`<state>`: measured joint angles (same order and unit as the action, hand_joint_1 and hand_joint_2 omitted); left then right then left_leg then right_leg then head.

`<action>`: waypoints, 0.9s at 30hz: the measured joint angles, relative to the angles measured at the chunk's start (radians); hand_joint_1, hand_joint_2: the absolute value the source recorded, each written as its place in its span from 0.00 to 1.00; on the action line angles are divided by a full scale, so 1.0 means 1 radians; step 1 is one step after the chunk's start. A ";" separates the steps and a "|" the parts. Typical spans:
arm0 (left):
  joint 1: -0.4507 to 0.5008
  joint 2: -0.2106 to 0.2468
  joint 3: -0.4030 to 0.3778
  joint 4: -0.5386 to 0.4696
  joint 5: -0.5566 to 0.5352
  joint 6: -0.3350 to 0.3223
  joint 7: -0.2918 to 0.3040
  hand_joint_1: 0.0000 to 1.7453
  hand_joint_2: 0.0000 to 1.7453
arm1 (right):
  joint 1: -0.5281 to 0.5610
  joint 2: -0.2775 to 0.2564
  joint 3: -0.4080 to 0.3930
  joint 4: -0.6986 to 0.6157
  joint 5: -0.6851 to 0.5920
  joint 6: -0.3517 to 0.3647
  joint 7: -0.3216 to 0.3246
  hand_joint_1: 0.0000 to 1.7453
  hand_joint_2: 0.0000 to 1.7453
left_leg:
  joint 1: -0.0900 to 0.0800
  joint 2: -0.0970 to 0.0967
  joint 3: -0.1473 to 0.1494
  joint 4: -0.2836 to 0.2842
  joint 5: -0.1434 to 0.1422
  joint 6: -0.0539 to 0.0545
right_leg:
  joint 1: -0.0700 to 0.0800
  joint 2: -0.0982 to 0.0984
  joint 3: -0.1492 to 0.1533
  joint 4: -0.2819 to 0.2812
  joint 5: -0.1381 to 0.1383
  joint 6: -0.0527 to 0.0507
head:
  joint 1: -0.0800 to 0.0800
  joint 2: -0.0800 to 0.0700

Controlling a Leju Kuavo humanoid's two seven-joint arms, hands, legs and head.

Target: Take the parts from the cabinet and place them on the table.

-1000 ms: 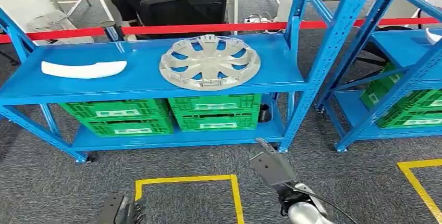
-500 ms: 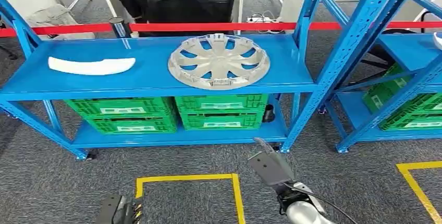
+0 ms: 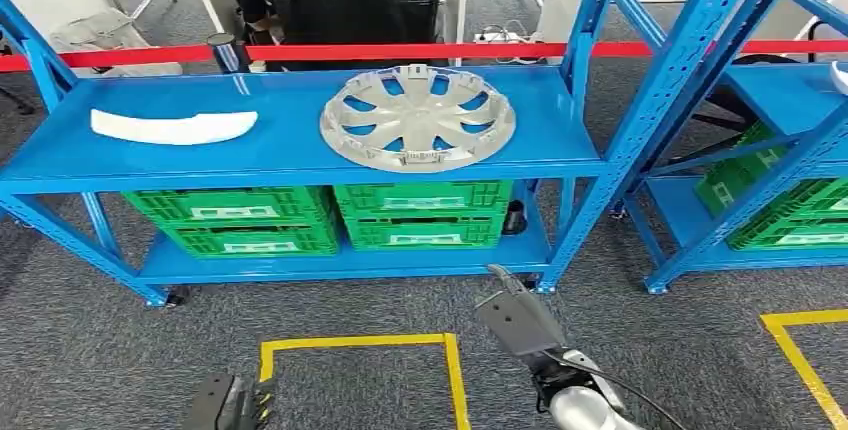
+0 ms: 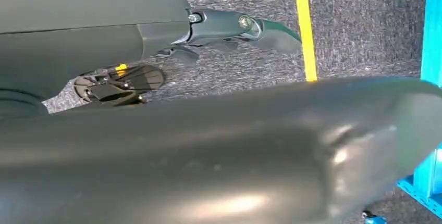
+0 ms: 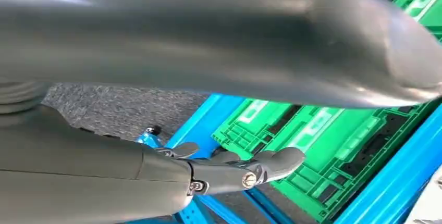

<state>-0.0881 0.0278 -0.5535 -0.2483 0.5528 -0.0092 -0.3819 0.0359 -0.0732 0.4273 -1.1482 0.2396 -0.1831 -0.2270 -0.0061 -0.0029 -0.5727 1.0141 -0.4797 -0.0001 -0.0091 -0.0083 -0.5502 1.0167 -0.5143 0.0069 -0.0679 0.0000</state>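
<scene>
Parts lie flat on the blue steel shelf [image 3: 300,155], well ahead of both robot hands: a silver plastic hubcap [image 3: 418,117] and a white curved trim strip [image 3: 172,126]. The right robot hand [image 3: 517,318] and left robot hand [image 3: 232,405] hang low with fingers apart, grasping nothing, likely awaiting approach.

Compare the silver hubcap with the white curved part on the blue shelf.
The silver spoked round hubcap is circular with open slots; the white curved plastic part is a long, solid, narrow strip. The hubcap sits near the shelf's middle, the white part toward its left end. Both lie flat on the blue metal shelf, untouched.
</scene>
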 joint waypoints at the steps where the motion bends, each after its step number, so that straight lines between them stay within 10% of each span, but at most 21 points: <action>1: 0.000 0.000 0.000 0.000 -0.002 0.000 0.002 0.00 0.00 | 0.001 0.000 0.000 0.000 -0.001 0.000 0.004 0.00 0.00 | -0.003 0.000 -0.002 0.004 -0.003 0.003 | -0.004 0.000 0.001 -0.005 0.002 0.003 | 0.000 0.000; 5: 0.006 -0.005 0.000 0.000 -0.017 -0.006 0.000 0.00 0.00 | 0.003 0.000 0.000 0.001 -0.004 -0.010 0.004 0.00 0.00 | 0.004 -0.002 0.038 -0.053 0.007 0.031 | -0.005 0.001 0.014 -0.005 0.000 0.021 | 0.001 0.000; 9: 0.004 -0.007 0.000 0.001 -0.030 -0.013 0.001 0.00 0.00 | 0.002 0.000 0.001 0.016 -0.018 -0.014 -0.009 0.00 0.00 | 0.005 -0.003 0.058 -0.058 -0.001 0.035 | -0.009 0.006 -0.142 0.267 -0.116 0.025 | 0.003 0.000; 11: 0.004 -0.007 -0.001 0.001 -0.034 -0.013 -0.002 0.00 0.00 | -0.001 0.001 0.003 0.024 -0.021 -0.014 -0.010 0.00 0.00 | 0.011 -0.009 0.069 -0.053 -0.014 0.023 | -0.014 0.005 -0.159 0.254 -0.065 0.031 | 0.005 0.000; 14: 0.001 -0.005 -0.001 0.000 -0.037 -0.013 -0.011 0.00 0.00 | -0.012 0.008 0.012 0.035 -0.021 -0.009 -0.011 0.00 0.00 | 0.021 -0.014 0.081 -0.025 -0.052 -0.003 | -0.031 0.006 -0.063 0.020 0.061 0.050 | 0.005 0.000; 20: -0.002 -0.003 -0.001 -0.005 -0.032 -0.009 -0.012 0.00 0.00 | -0.030 0.017 0.019 0.045 -0.013 -0.002 -0.018 0.00 0.00 | 0.021 -0.013 0.092 -0.010 -0.087 -0.034 | -0.026 0.015 -0.055 0.036 0.016 -0.009 | 0.000 0.000; 24: -0.003 -0.008 -0.001 -0.008 -0.032 -0.016 -0.009 0.00 0.00 | -0.034 0.016 0.019 0.045 0.000 0.013 -0.018 0.00 0.00 | 0.020 -0.003 -0.087 0.287 -0.177 -0.042 | -0.021 0.010 -0.020 0.033 -0.014 -0.026 | -0.004 0.000; 27: 0.000 -0.008 -0.001 -0.008 -0.032 -0.018 -0.008 0.00 0.00 | -0.034 0.014 0.019 0.045 0.000 0.013 -0.017 0.00 0.00 | 0.018 -0.003 -0.124 0.254 -0.076 -0.028 | -0.016 0.014 0.017 0.033 -0.041 -0.025 | -0.004 0.000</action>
<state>-0.0877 0.0202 -0.5543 -0.2560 0.5207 -0.0275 -0.3895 0.0014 -0.0587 0.4467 -1.1028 0.2396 -0.1705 -0.2441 0.0123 -0.0063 -0.6967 1.2683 -0.5555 -0.0284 -0.0256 0.0054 -0.5330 1.0500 -0.5551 -0.0177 -0.0717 0.0004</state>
